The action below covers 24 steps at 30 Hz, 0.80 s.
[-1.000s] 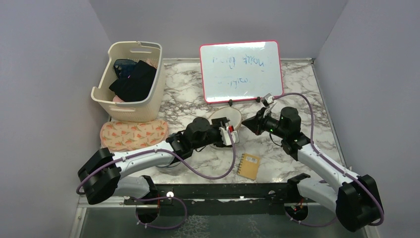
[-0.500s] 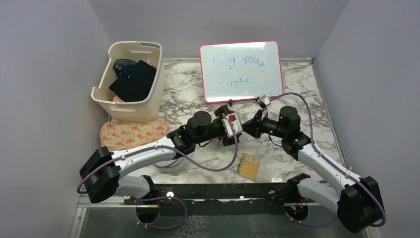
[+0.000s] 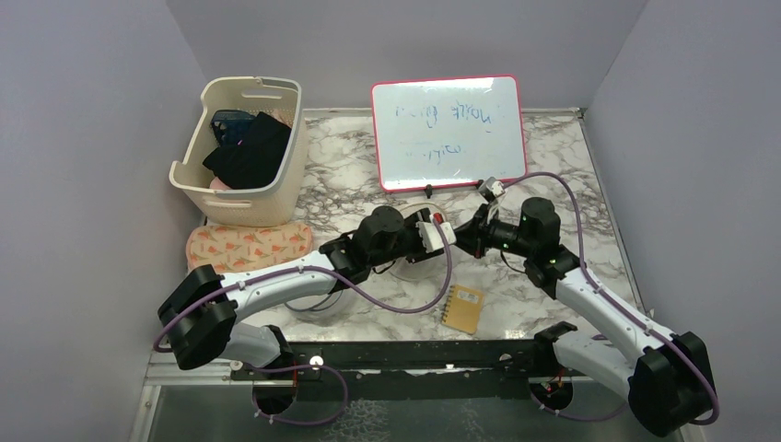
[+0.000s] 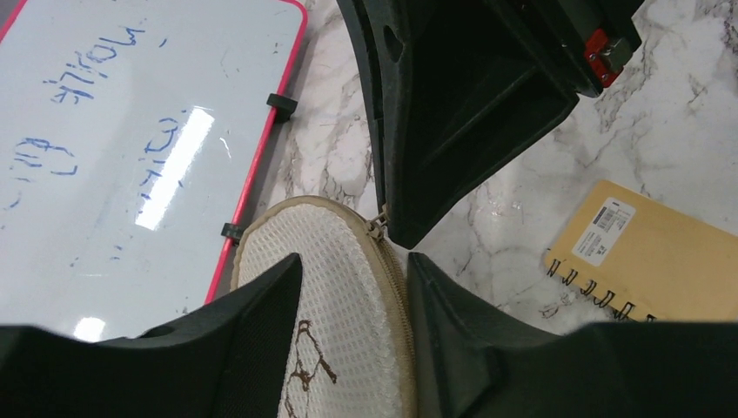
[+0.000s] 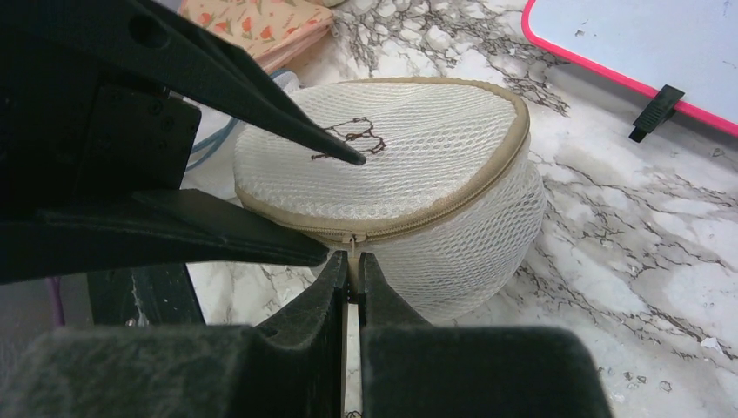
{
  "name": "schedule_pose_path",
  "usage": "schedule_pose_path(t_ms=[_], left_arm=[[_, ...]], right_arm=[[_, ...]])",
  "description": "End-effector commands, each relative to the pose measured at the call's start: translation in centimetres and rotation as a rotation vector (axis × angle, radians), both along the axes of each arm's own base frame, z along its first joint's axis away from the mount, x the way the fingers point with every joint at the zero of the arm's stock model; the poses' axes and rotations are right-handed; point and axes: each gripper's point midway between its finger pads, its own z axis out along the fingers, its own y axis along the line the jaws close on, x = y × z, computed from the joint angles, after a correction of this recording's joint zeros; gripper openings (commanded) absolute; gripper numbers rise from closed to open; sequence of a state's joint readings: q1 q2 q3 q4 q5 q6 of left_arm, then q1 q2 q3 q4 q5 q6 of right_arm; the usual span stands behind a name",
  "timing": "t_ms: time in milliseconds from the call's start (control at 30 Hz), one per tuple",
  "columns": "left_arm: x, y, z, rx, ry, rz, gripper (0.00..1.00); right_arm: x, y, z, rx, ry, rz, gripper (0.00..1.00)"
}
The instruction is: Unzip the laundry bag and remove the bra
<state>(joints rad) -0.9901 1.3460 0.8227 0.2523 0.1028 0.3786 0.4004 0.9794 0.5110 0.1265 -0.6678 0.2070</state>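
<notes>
I'm clenching the right end effector (image 5: 352, 261) on the laundry bag (image 5: 435, 148)'s zipper pull (image 5: 352, 246). The left end effector (image 4: 352, 266) is straddling the rim (image 4: 396, 283), and I can't tell whether it is gripping.

Where things lie
Bag (image 5: 418, 161) in the middle; whiteboard (image 3: 448, 132) behind it, notebook (image 3: 462, 308) before it to the right; basket (image 3: 276, 198) at back left, pad (image 3: 247, 249) just before the basket.
</notes>
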Motion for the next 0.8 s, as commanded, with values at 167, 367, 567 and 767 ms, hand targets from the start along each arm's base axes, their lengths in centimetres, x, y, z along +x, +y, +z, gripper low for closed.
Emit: schedule_pose_path(t_ms=[167, 367, 567, 767], left_arm=[[0.6, 0.1, 1.4, -0.010, -0.036, 0.017, 0.10], [0.4, 0.6, 2.6, -0.042, -0.058, 0.022, 0.00], [-0.3, 1.4, 4.6, -0.103, -0.096, 0.017, 0.00], [-0.8, 1.7, 5.8, -0.135, -0.113, 0.004, 0.00]], right_arm=[[0.8, 0.0, 1.3, -0.008, -0.046, -0.022, 0.01], [2.4, -1.1, 0.9, -0.041, -0.022, -0.140, 0.01], [4.1, -2.3, 0.8, -0.065, -0.005, -0.255, 0.01], [5.3, -2.8, 0.1, -0.057, 0.063, -0.306, 0.01]])
